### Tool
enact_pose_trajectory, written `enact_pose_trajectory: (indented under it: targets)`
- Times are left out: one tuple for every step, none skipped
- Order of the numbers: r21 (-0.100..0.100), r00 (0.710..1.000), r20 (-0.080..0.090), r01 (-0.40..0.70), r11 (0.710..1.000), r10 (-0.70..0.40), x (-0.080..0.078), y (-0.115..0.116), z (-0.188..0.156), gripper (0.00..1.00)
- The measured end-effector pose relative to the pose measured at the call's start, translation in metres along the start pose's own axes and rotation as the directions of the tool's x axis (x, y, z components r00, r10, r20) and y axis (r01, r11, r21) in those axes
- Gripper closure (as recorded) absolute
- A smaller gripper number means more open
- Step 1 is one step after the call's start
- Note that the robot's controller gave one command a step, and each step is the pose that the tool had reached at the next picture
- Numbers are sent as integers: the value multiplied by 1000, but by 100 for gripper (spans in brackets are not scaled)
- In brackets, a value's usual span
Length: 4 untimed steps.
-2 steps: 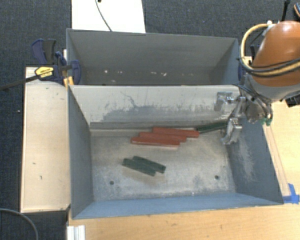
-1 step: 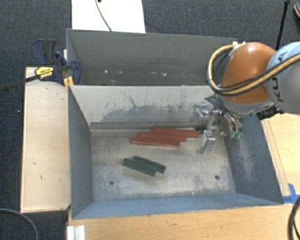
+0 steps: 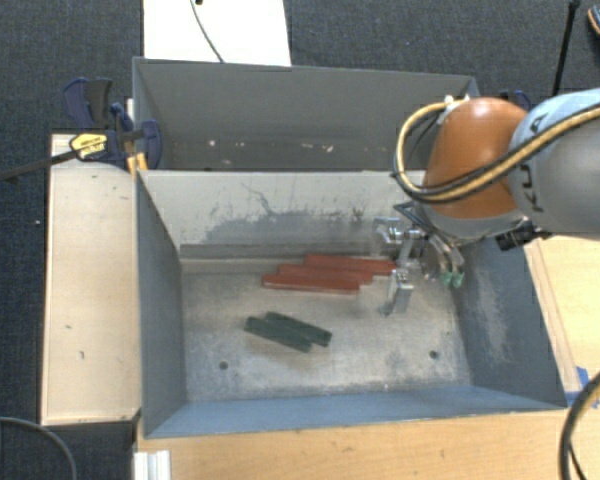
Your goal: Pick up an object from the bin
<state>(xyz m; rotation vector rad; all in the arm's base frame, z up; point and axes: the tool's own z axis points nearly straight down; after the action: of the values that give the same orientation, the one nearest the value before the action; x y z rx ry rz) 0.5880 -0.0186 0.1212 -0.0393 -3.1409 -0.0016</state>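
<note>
Three reddish bars (image 3: 318, 280), two green blocks (image 3: 288, 332) in bin (image 3: 162, 298)

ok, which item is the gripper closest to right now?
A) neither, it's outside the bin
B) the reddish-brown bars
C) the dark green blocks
B: the gripper sits at the right end of the reddish-brown bars towards the back of the bin, while the dark green blocks lie apart, nearer the front left.
</note>
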Motion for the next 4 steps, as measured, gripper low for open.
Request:
enact_pose_trajectory:
  targets:
    - [-2,997,0,83,997,-83,-3,53,22,0]
    - [1,996,0,91,996,-91,-3,21,52,0]
    - [-1,989,10,-147,989,147,1,144,49,100]
    - [-2,983,9,-182,983,182,2,163,49,100]
